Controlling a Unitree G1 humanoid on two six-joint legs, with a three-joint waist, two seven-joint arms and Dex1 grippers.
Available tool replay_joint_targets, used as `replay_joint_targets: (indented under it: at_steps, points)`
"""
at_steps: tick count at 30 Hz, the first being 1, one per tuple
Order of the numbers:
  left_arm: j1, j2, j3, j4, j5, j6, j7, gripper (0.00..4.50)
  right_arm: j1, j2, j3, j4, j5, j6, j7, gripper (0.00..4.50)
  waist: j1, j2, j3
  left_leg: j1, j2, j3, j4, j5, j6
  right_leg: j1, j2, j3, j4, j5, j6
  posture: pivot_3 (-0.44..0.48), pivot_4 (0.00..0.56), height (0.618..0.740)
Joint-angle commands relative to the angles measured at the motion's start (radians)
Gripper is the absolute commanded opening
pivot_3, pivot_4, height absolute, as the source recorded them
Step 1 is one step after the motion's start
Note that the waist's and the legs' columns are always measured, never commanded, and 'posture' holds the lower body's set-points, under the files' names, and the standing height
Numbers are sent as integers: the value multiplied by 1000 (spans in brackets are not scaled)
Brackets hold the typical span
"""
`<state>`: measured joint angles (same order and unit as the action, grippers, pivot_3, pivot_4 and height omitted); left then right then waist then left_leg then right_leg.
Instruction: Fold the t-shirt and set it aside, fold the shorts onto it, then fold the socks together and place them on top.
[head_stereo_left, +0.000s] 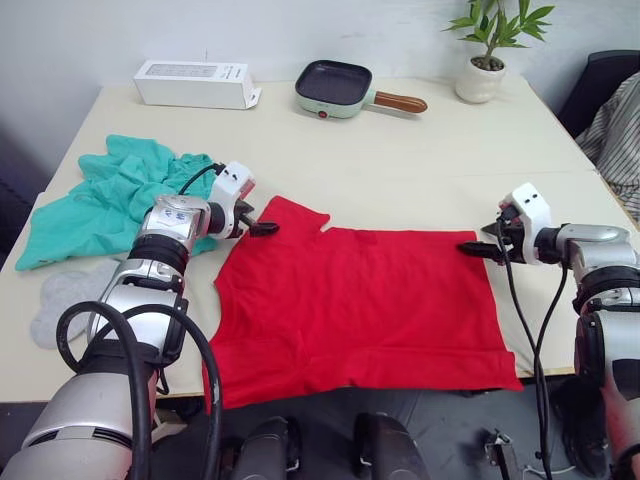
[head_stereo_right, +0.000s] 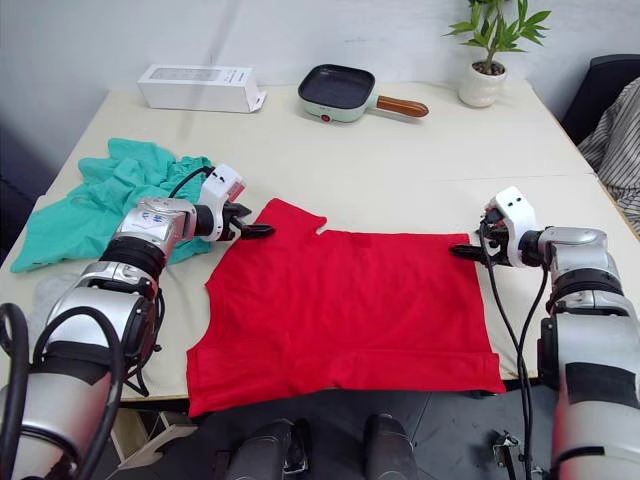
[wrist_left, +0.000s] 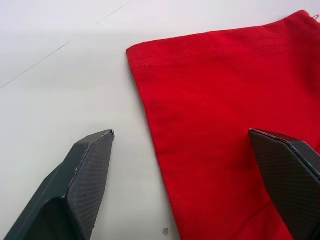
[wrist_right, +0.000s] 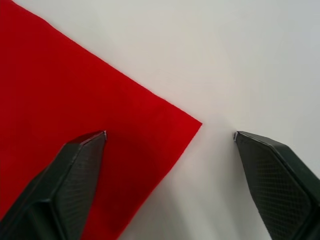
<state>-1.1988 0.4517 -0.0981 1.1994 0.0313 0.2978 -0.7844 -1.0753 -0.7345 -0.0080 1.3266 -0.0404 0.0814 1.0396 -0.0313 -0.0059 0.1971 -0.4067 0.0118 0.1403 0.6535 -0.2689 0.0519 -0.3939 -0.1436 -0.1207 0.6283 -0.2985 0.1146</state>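
The red t-shirt (head_stereo_left: 360, 300) lies spread flat at the table's front, its near side hanging over the near edge. My left gripper (head_stereo_left: 265, 228) is open at the shirt's far left sleeve edge; in the left wrist view its fingers (wrist_left: 90, 170) straddle the sleeve's shoulder-side edge. At the shirt's far right corner my right gripper (head_stereo_left: 472, 247) is open, and that corner (wrist_right: 185, 125) lies between its fingers (wrist_right: 80, 165). The teal-green shorts (head_stereo_left: 110, 195) lie crumpled at the left of the table. The light grey socks (head_stereo_left: 62, 298) lie in front of them, near the left front edge.
At the back of the table stand a white box (head_stereo_left: 195, 83), a green pan with a brown handle (head_stereo_left: 335, 88) and a potted plant (head_stereo_left: 482, 75). A dark chair with striped cloth (head_stereo_left: 618, 120) stands at the right.
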Motion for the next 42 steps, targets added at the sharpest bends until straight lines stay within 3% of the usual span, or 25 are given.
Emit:
replay_joint_targets:
  at_steps: [1,6,8,11,18,24,36,42]
  points:
    - [9,-12,-6,28,21,8,-34,4500,-16,9,-16,0,-8,3,-12,4136,0,0,0,0,0,0,0,0,0,0,0,0,0,0,0,0,150,740]
    - [16,-15,-2,24,31,13,-47,4500,-16,16,-19,2,-7,10,-2,4136,0,0,0,0,0,1,0,0,0,0,0,1,0,0,0,0,150,740]
    - [22,-19,-2,24,32,16,-54,4500,-17,20,-21,1,-4,7,1,3594,0,0,0,0,0,1,0,0,0,0,0,1,0,0,0,0,150,740]
    - [29,-26,5,26,29,19,-51,3898,-20,29,-28,-1,0,3,4,2548,-1,0,0,1,0,1,0,0,0,0,0,1,0,0,0,0,150,740]
    - [31,-46,35,33,21,14,-21,1802,-5,40,-46,-13,5,-30,43,51,1,0,0,1,0,1,0,0,0,0,0,1,0,0,0,0,150,740]
    - [30,-46,78,37,3,-6,-16,7,29,29,-56,-29,13,-64,89,0,2,0,0,0,-1,1,0,0,1,0,0,1,0,1,1,0,150,740]
    - [66,-17,135,-33,-30,-145,-50,7,88,18,-115,-88,75,-164,158,0,0,0,0,0,-1,2,0,0,1,0,0,1,0,1,1,0,150,740]
    - [108,18,164,-155,-80,-180,-122,7,117,-9,-166,-139,134,-212,229,0,-1,0,0,0,-1,2,-1,0,1,-1,0,2,0,1,1,0,150,740]
